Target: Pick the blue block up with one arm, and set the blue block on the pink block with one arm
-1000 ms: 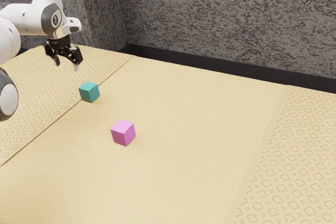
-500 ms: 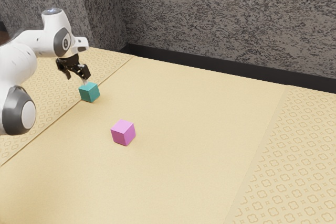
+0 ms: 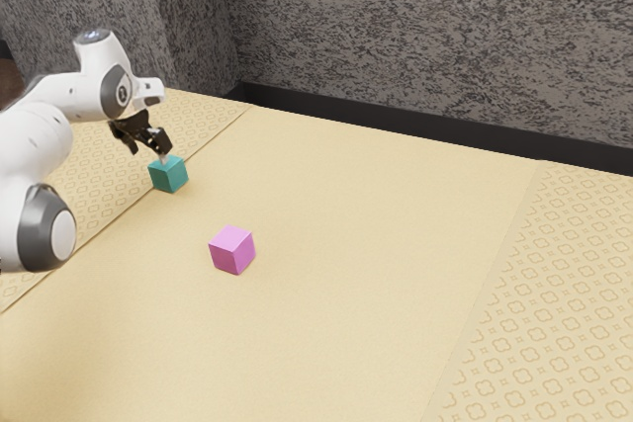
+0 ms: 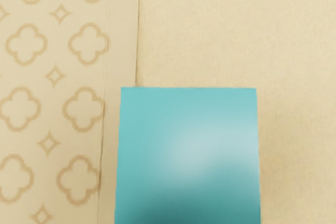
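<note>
You are looking at a broad tan table (image 3: 396,244), plain down its middle. A patterned strip (image 3: 89,175) of clover and diamond shapes runs along the left of the exterior frame, and a second patterned strip (image 3: 554,323) fills the lower right. Behind the table stands a speckled grey wall (image 3: 415,27) with a dark baseboard (image 3: 435,130) along its foot, and the wall turns a corner in the upper left.

The blue block (image 3: 168,174), which looks teal here, sits left of centre in the frame, flat on the table at the seam where the left strip meets the plain panel. It looks like a cube with equal sides, so you have no long axis to work from. From the side camera one vertical edge faces you, with two side faces and the top showing. In the wrist view, the blue block (image 4: 188,156) has its top face squared up to the seam (image 4: 105,103), and most of it rests on the plain side.

The white arm (image 3: 59,106) comes in from the left edge. Your gripper (image 3: 148,148) hangs just above the block's upper left, with jaws spread apart and nothing between them.

The pink block (image 3: 231,249) sits lower and to the right of the blue one, well apart from it, on the plain panel.
</note>
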